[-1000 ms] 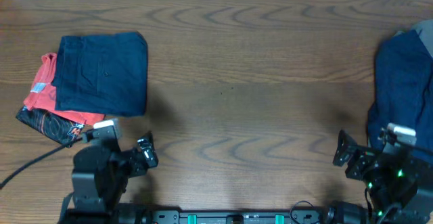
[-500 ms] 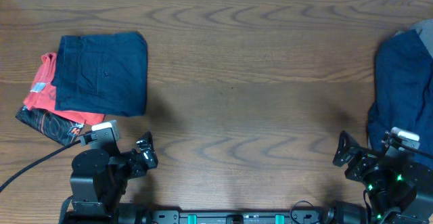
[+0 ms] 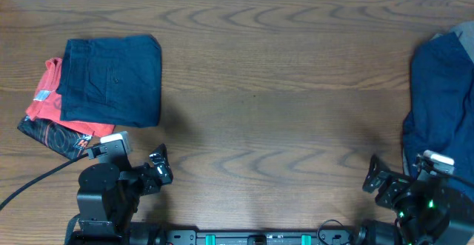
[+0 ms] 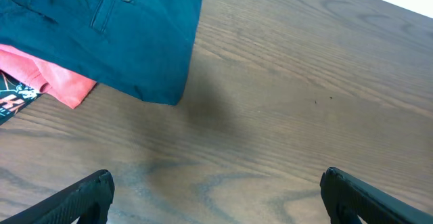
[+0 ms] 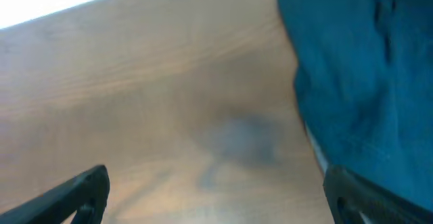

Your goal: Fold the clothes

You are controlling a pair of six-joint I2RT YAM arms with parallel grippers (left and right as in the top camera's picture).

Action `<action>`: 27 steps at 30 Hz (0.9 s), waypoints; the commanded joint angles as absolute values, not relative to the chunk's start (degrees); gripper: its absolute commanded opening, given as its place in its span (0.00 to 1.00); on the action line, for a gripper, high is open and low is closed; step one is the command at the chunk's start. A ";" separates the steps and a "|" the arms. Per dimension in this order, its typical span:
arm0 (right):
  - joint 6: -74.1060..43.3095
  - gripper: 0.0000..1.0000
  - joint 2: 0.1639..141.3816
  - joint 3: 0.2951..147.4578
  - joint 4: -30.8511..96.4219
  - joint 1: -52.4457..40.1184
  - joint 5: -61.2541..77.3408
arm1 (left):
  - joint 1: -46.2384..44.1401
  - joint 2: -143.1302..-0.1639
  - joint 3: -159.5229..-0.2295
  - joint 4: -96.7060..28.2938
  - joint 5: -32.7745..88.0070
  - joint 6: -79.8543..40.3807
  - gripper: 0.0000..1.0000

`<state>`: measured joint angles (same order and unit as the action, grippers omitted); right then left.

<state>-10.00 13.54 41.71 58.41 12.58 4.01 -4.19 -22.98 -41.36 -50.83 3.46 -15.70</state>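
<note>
Fingers of the left gripper (image 4: 216, 187) are spread wide with nothing between them, and the right gripper (image 5: 216, 183) matches it: splayed, empty, bare wood beneath.

So what's changed in the last second? Only the right arm. It has slid back toward 6 o'clock, tucking closer to the near edge of the table (image 3: 281, 89). The left arm has barely stirred down at 7 o'clock, and none of the cloth has moved.

Over at 10 o'clock the folded shorts (image 3: 111, 78) lie flat and squared, pocket seam up. They rest on top of a red T-shirt (image 3: 46, 97) and a black printed garment (image 3: 52, 135) that peek out at 8 o'clock of them.

Out at 3 o'clock a loose navy garment (image 3: 441, 97) lies rumpled, running off the right edge of the overhead view. The right wrist view is blurred, but that blue cloth fills its 2 o'clock corner, just beside the gripper and apparently not touching it.

That looks like one piece finished and the left arm parked between rounds, the right still moving. The rumpled one looks like the next job, and the right arm sits nearest it. It would likely need dragging toward the open middle before any fold.
</note>
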 commanded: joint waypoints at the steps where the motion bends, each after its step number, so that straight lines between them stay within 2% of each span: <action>1: -9.30 0.99 7.01 37.54 52.73 11.92 3.44 | -4.27 -22.74 -41.08 -50.68 3.22 -16.23 0.98; 4: -8.91 0.99 0.40 32.12 44.77 11.92 3.46 | -4.27 -22.74 -41.10 -50.68 3.22 -16.23 0.98; 16: 3.01 0.99 0.27 10.72 8.45 9.93 4.34 | -4.27 -22.74 -41.10 -50.68 3.22 -16.23 0.98; 20: 8.97 0.99 0.27 6.13 6.00 8.49 4.49 | -4.27 -22.74 -41.10 -50.68 3.22 -16.23 0.98; 27: 5.98 0.99 0.27 2.76 9.67 8.27 4.89 | -4.27 -22.74 -41.10 -50.68 3.22 -16.23 0.98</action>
